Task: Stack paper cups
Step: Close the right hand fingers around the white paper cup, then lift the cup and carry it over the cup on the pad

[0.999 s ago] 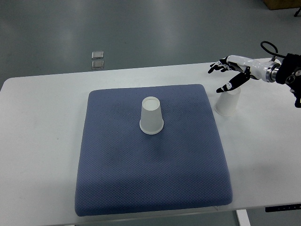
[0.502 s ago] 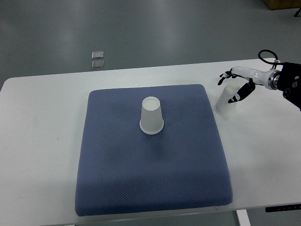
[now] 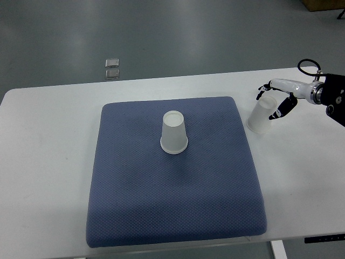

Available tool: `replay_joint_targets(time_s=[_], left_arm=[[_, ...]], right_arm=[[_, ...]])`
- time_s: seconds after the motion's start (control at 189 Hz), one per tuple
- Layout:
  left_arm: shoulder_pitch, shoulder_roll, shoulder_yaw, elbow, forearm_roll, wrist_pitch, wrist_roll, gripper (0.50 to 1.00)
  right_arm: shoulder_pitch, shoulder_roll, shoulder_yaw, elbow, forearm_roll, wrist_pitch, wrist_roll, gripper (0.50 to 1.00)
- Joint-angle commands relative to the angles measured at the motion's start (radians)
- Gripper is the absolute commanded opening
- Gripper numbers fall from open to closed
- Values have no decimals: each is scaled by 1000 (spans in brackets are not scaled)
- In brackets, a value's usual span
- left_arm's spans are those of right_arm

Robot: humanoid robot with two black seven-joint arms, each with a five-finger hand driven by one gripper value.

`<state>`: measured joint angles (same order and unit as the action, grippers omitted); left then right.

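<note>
Fingers: black-tipped fingers [image 3: 276,114] of the right hand [image 3: 276,100] are curled loosely around the top of the off-pad cup, one set at its far side and one at its near right side (whether they press on the paper or only sit just beside it I cannot tell).
Surface: white surface [image 3: 48,162] fills most of the frame, with grey floor beyond its far edge.
Pad: blue textured pad [image 3: 172,205], roughly square with rounded corners, lies in the middle of the surface and covers a large part of it.
Right arm: white forearm with a dark wrist joint and a black cable loop comes in from the right edge at the far right corner of the surface.
Cup on pad: white paper cup [image 3: 173,133] stands upside down on the far half of the pad, wide rim down, about midway between the pad's left and right sides.
Cup off pad: second white paper cup [image 3: 261,118] stands upside down on the bare surface just beside the pad's far right corner, leaning a little, with its narrow base up between the fingers; it is well apart from the cup on the pad.
Floor items: two small square grey objects [image 3: 112,68] lie on the floor beyond the surface, one just behind the other (too small to tell what they are).
</note>
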<state>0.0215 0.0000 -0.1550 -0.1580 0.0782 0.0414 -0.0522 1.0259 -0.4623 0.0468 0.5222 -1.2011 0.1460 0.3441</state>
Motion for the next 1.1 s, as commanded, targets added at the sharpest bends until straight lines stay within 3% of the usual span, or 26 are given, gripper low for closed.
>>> replay_joint_targets(time_s=[0.0, 0.185, 0.423, 0.565, 0.634, 0.719, 0.983, 1.094], left_arm=[[0, 0, 0, 0, 0, 0, 0, 1000], [0, 0, 0, 0, 0, 0, 0, 1000], [0, 0, 0, 0, 0, 0, 0, 1000], [0, 0, 0, 0, 0, 0, 0, 1000], [0, 0, 0, 0, 0, 0, 0, 1000], [0, 0, 0, 0, 0, 0, 0, 1000], [0, 0, 0, 0, 0, 0, 0, 1000], [0, 0, 0, 0, 0, 0, 0, 1000]], right_arm=[[-3, 7, -15, -17, 0, -14, 1, 915], [-6, 11, -15, -22, 2, -20, 1, 887], [-6, 11, -16, -22, 2, -20, 3, 768], [-6, 11, -16, -22, 2, -20, 3, 641], [-3, 10, -16, -22, 2, -20, 3, 558], [2, 7, -10, -22, 3, -22, 3, 500], [98, -19, 21, 13, 43, -13, 19, 500], [161, -56, 38, 79, 72, 30, 21, 500]])
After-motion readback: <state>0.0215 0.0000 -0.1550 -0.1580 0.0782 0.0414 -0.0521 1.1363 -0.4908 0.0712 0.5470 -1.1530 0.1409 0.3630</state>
